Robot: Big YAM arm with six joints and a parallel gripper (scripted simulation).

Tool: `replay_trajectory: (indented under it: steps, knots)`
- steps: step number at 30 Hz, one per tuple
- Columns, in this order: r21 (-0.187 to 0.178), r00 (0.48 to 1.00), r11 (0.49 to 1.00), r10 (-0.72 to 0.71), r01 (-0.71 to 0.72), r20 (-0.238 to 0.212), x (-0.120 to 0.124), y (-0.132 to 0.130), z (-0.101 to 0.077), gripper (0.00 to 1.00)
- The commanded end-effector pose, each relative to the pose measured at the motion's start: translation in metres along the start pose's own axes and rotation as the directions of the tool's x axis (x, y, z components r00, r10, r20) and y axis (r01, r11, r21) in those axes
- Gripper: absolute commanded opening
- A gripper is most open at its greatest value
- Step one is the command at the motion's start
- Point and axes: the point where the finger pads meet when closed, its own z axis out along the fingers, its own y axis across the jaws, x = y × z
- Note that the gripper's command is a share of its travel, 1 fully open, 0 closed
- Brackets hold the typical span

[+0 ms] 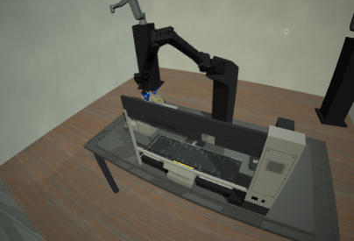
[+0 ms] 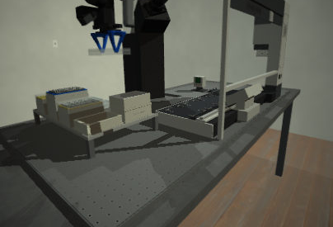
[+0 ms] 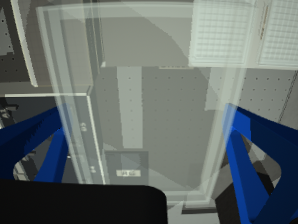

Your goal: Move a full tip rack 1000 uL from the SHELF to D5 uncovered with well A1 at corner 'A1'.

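My gripper (image 2: pixel 108 44) (image 1: pixel 149 94) (image 3: pixel 147 112) has blue fingers and is shut on a clear tip rack cover (image 2: pixel 109 51) (image 3: pixel 133 90), gripping it by its long sides. It holds the cover level, high in the air above the back of the SHELF (image 2: pixel 91 146). On the SHELF stand a rack with a blue top (image 2: pixel 66 91) and an uncovered rack full of tips (image 2: pixel 77 105) (image 3: pixel 246 23). The black deck (image 2: pixel 194 101) (image 1: pixel 193 154) with its positions lies to the right, under the gantry. The size labels are too small to read.
An open tan box (image 2: pixel 99 122) and two stacked sealed blocks (image 2: pixel 129 105) also stand on the SHELF. The arm's black base column (image 2: pixel 144 59) rises behind it. A gantry post (image 2: pixel 224 59) and the white machine housing (image 1: pixel 280 163) border the deck. A small green-faced box (image 2: pixel 201 80) sits at the back.
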Motion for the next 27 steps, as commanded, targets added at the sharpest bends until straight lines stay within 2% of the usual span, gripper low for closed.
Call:
replay_trajectory:
  steps: [1,27]
  knots:
    - [-0.008,1.000,1.000,-0.028,0.028,-0.004,-0.0050,0.0097,0.0030,0.00]
    - [-0.004,1.000,1.000,-0.021,0.021,-0.011,-0.0029,0.0064,0.0047,0.00]
